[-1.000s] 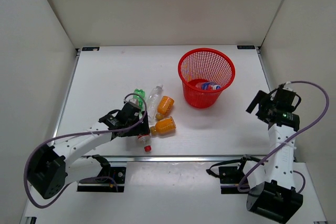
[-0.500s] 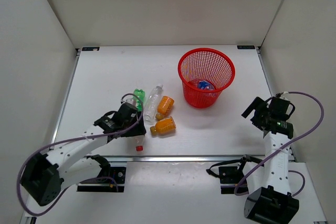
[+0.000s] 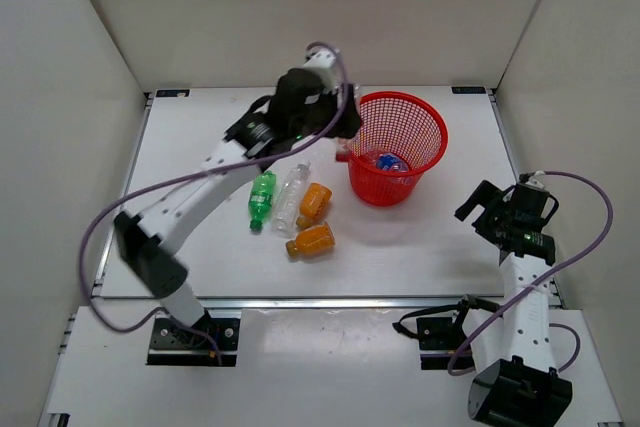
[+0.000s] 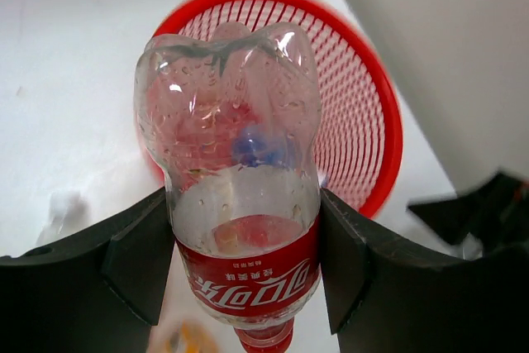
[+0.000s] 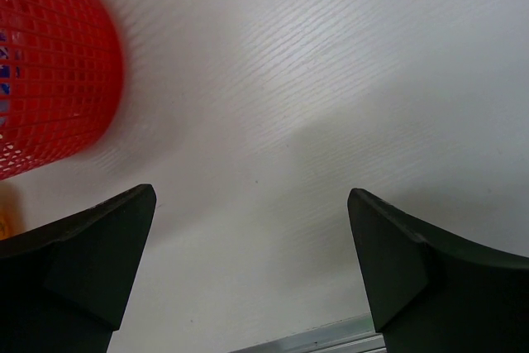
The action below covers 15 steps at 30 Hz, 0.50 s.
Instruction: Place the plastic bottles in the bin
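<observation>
My left gripper (image 4: 244,262) is shut on a clear bottle with a red label and cap (image 4: 240,204), held cap toward the camera. It hangs over the left rim of the red mesh bin (image 4: 388,121). From the top view the left gripper (image 3: 340,137) sits high beside the bin (image 3: 440,132), and a blue-capped bottle (image 3: 385,161) lies inside. On the table lie a green bottle (image 3: 261,197), a clear bottle (image 3: 290,192) and two orange bottles (image 3: 314,200) (image 3: 312,239). The right gripper (image 3: 480,209) (image 5: 252,262) stands open over bare table, right of the bin (image 5: 50,72).
White walls enclose the table on three sides. A metal rail (image 3: 330,300) runs along the near edge. The left arm's long link (image 3: 190,202) stretches across the table's left half, above the lying bottles.
The left gripper shut on the red-labelled bottle near the front of the table, lifted it and carried it back and right to the bin's rim. The right arm shifted only slightly.
</observation>
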### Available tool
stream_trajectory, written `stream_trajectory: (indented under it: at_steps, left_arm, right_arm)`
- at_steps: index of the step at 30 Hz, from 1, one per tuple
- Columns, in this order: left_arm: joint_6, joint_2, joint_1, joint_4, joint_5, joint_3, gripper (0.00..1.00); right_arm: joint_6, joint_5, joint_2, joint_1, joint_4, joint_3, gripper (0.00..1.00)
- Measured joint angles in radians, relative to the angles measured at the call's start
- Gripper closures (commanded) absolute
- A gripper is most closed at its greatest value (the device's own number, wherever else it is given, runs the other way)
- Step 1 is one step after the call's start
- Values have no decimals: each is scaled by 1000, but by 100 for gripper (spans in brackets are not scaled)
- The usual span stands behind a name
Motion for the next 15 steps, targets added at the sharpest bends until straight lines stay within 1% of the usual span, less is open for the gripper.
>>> stream_trajectory:
  at_steps: [1, 2, 3, 4, 5, 6, 7, 9, 10, 11, 12, 15]
  left_arm:
    - [10, 89, -6, 16, -2, 87, 68]
    - [18, 163, -11, 35, -5, 153, 66]
    - [20, 231, -16, 42, -7, 212, 60]
    - [24, 289, -19, 57, -7, 254, 63]
    - [24, 337, -22, 68, -8, 284, 61]
    - [24, 375, -25, 80, -11, 302, 57]
    - [24, 414, -29, 85, -14, 323, 30]
    - [24, 489, -34, 84, -15, 385, 28]
    - [23, 508, -35, 86, -14, 400, 24]
    - [23, 528, -39, 87, -14, 417, 10]
    - [30, 533, -41, 89, -13, 420, 1]
    - [33, 514, -48, 90, -13, 410, 2]
  right_arm:
    - [2, 0, -3, 8, 1, 0, 0]
    - [5, 1, -7, 16, 0, 0, 1]
    - [7, 2, -13, 21, 0, 0, 1]
    - [8, 2, -19, 28, -1, 0, 1]
    - [11, 3, -27, 33, -1, -2, 1]
    - [14, 2, -35, 34, -1, -4, 1]
    - [18, 2, -43, 40, -1, -8, 1]
    - [26, 3, -58, 50, -2, -18, 1]
    - [29, 3, -61, 55, -4, -21, 1]
    - [33, 11, -63, 68, -11, -23, 1]
    - [34, 17, -63, 81, -17, -23, 0]
    - [40, 69, -73, 137, -43, -22, 1]
